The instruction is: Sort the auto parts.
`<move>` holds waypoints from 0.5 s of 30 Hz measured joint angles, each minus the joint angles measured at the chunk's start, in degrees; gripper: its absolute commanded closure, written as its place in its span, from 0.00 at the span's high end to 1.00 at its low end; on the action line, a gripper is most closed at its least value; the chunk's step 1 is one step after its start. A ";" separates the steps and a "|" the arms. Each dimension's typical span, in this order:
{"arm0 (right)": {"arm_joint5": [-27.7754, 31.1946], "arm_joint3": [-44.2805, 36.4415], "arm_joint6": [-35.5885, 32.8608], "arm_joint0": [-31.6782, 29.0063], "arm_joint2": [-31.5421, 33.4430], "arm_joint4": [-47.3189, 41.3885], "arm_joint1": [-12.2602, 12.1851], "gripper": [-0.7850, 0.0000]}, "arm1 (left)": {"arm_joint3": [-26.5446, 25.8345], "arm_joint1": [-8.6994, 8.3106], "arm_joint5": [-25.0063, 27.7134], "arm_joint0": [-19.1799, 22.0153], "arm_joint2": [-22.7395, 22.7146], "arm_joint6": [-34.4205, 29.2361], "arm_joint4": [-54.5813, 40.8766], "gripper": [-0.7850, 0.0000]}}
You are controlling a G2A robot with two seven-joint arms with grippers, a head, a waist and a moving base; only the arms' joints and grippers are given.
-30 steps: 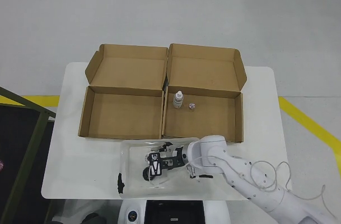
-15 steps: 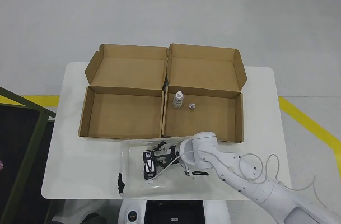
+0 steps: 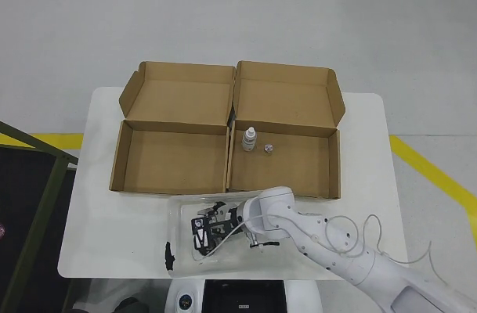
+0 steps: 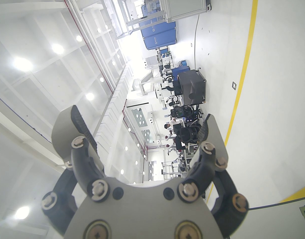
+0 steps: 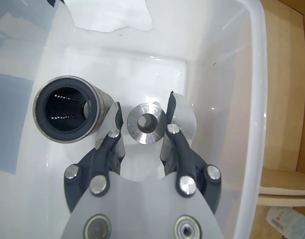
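- right gripper (image 5: pixel 145 100) is low inside clear bin (image 5: pixel 254 80), pointing at the floor of the bin
- its fingers (image 5: pixel 118 116) are set narrow and straddle a silver bushing (image 5: pixel 145 123); one pad is at the bushing's edge, with a thin gap on the other side, so it is not clamped
- silver bushing sits on the bin floor, bore facing the wrist camera, near the bin's end wall
- linear bearing (image 5: pixel 67 109) is a bigger metal cylinder with a black inner sleeve; it is in the same bin, just beside the outer face of one finger, and I cannot tell if they touch
- torn paper patch (image 5: pixel 110 8) is on the far wall of the bin
- in the top view the right gripper (image 3: pixel 205 233) is over the bin's left part, and the bin (image 3: pixel 301 262) sits at the near edge of the table (image 3: pixel 363 156)
- left cardboard box (image 3: pixel 171 160) and right cardboard box (image 3: pixel 301 168) stand side by side behind the bin, flaps open
- white bottle (image 3: pixel 248 138) and small metal part (image 3: pixel 264 147) are in the right box, near its back left corner and close together
- left gripper (image 4: pixel 142 113) has its fingers spread wide with nothing between them; it points away from the table, out at the room
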State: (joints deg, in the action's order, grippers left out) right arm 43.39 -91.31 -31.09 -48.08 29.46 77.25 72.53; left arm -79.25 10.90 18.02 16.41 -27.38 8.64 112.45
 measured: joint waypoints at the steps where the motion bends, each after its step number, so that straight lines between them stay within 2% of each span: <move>1: -0.02 0.27 -0.12 -0.03 -0.06 0.14 0.09 0.42 | 0.00 0.00 0.00 0.00 0.00 0.00 0.00 1.00; 6: -0.19 0.93 -0.73 0.11 -0.23 0.76 0.47 0.41 | 0.00 0.00 0.00 0.00 0.00 0.00 0.00 1.00; 7: -0.25 1.02 -0.84 0.12 -0.22 0.84 0.55 0.36 | 0.00 0.00 0.00 0.00 0.00 0.00 0.00 1.00; 8: -0.28 1.07 -0.92 0.11 -0.19 0.87 0.61 0.21 | 0.00 0.00 0.00 0.00 0.00 0.00 0.00 1.00; 10: -0.26 1.06 -1.06 0.09 -0.07 0.93 0.70 0.00 | 0.00 0.00 0.00 0.00 0.00 0.00 0.00 1.00; 15: 0.21 0.25 -1.05 -0.39 0.56 0.46 0.70 0.00 | 0.00 0.00 0.00 0.00 0.00 0.00 0.00 1.00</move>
State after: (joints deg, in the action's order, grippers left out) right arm 43.60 -91.07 -32.14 -48.48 30.02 77.70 73.23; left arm -79.25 10.90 18.02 16.41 -27.38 8.64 112.45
